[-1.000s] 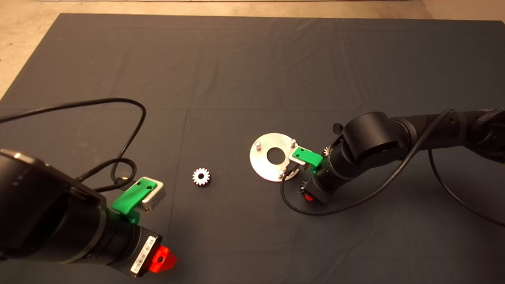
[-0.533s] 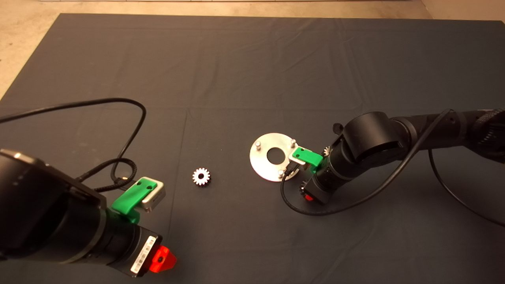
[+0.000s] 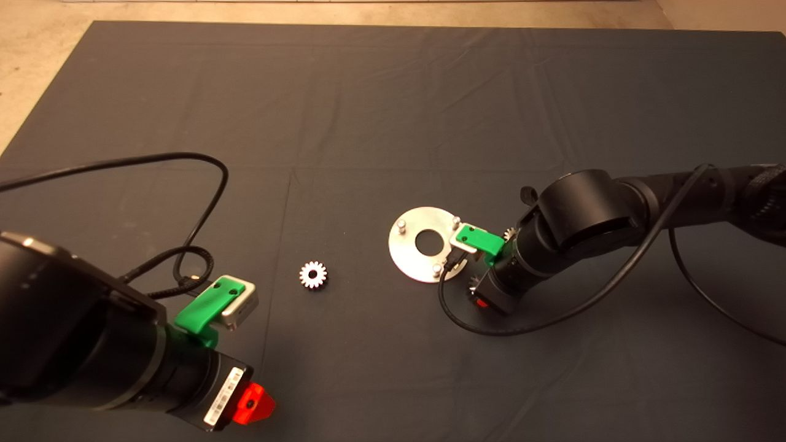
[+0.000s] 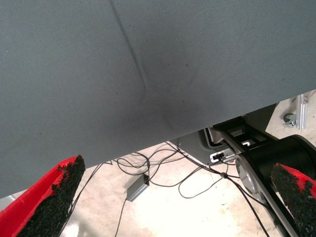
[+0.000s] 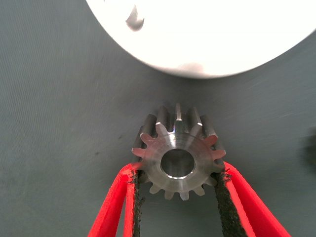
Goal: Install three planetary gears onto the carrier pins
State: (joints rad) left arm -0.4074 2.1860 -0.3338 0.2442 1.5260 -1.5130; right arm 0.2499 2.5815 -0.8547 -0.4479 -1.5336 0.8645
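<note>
- Head view: the right tool (image 3: pixel 485 293) sits low over the dark mat (image 3: pixel 368 110) on the tabletop, just beside the near right edge of the flat silver disc (image 3: pixel 405 258). Its black arm (image 3: pixel 614 209) comes in from the right side. A green bracket on the wrist overlaps the disc's right rim.
- The disc lies a little right of the mat's middle. Three carrier pins stand on it in a triangle: one at the left (image 3: pixel 401 225), one at the upper right (image 3: pixel 455 219), one at the near edge (image 3: pixel 436 268). All three pins are bare.
- One planetary gear (image 3: pixel 313 275) lies flat on the mat, left of the disc and apart from it. The toothed edge of a second gear (image 3: pixel 509 234) peeks out beside the right arm's wrist.
- The left tool (image 3: pixel 252 405) waits at the lower left corner, well apart from the gear and disc.
- Left wrist view: the left tool's (image 4: pixel 173 207) two red fingers (image 4: pixel 54 192) stand wide apart with nothing between them. Beyond the mat's edge the floor shows, with loose cables.
- Right wrist view: the right tool (image 5: pixel 178 185) is clenched on a third gear (image 5: pixel 178 153), its black pads (image 5: pixel 221 190) pressing the teeth on both sides. The gear's centre hole faces the camera. The disc's bright rim (image 5: pixel 207 44) lies just beyond the gear, not touching it.
</note>
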